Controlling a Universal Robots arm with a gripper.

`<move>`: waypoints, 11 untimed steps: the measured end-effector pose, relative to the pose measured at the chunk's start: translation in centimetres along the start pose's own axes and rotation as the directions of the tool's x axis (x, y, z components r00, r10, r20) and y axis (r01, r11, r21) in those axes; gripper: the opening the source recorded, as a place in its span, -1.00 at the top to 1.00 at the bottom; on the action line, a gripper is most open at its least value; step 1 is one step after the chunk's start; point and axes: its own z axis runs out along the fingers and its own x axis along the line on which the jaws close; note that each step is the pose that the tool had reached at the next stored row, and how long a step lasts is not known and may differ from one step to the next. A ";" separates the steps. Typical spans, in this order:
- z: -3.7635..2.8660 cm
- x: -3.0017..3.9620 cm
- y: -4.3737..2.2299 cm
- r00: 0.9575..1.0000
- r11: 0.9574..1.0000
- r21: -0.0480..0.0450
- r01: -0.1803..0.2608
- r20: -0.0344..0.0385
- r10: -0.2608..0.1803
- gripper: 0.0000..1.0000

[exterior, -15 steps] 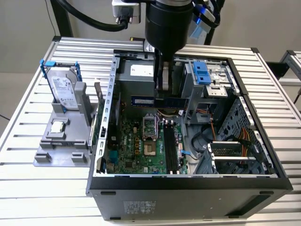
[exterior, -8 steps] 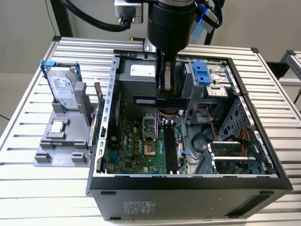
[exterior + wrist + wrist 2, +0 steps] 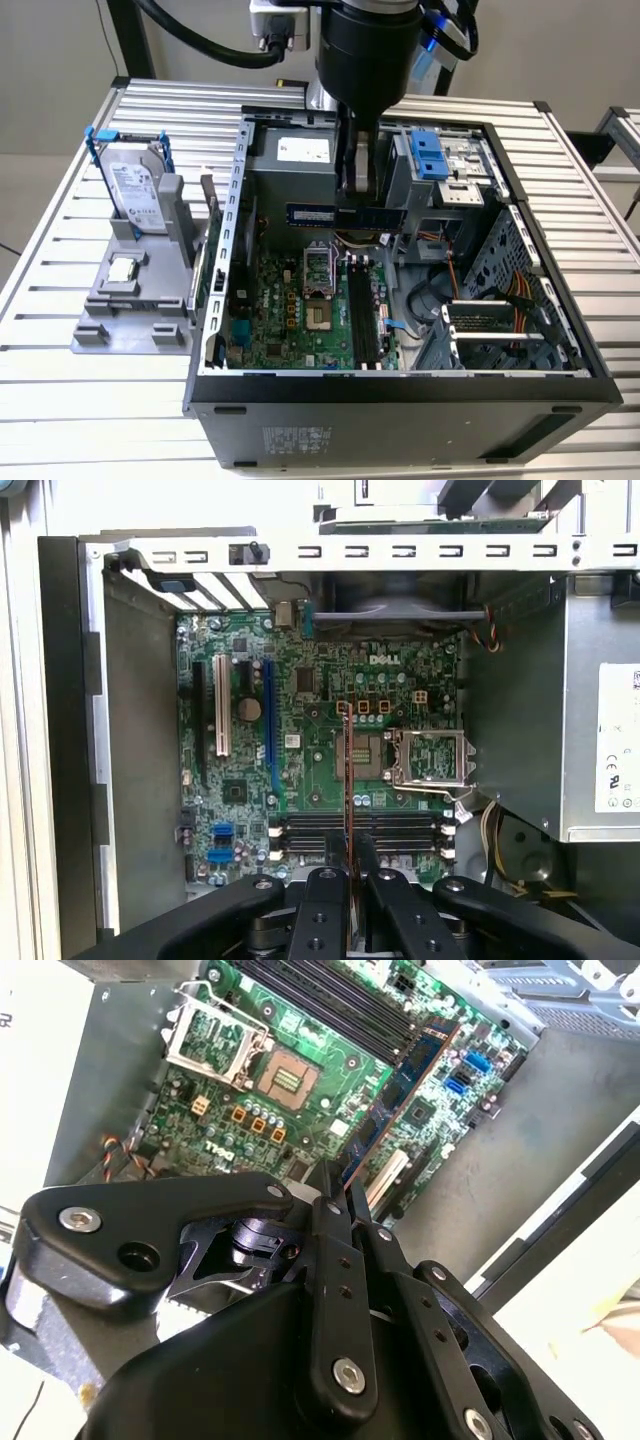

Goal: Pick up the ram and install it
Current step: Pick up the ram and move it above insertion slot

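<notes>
On the exterior view's left, I see a grey tray (image 3: pixel 100 330) on the slatted table (image 3: pixel 60 400). Right of it, inside the open case (image 3: pixel 400 410), my gripper (image 3: pixel 358 198) is clamped on the ram (image 3: pixel 320 213), held level above the circuit board (image 3: pixel 280 320), clear of both side walls.

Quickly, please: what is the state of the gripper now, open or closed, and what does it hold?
The gripper is shut on the ram, above the motherboard.
</notes>
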 end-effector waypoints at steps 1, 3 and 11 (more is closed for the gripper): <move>0.00 0.00 -0.05 1.000 1.000 0.000 0.000 0.000 0.000 1.00; 0.00 -0.01 -0.16 1.000 1.000 0.000 0.000 0.000 0.000 1.00; 0.00 -0.02 -0.58 1.000 1.000 0.000 0.000 0.000 0.000 1.00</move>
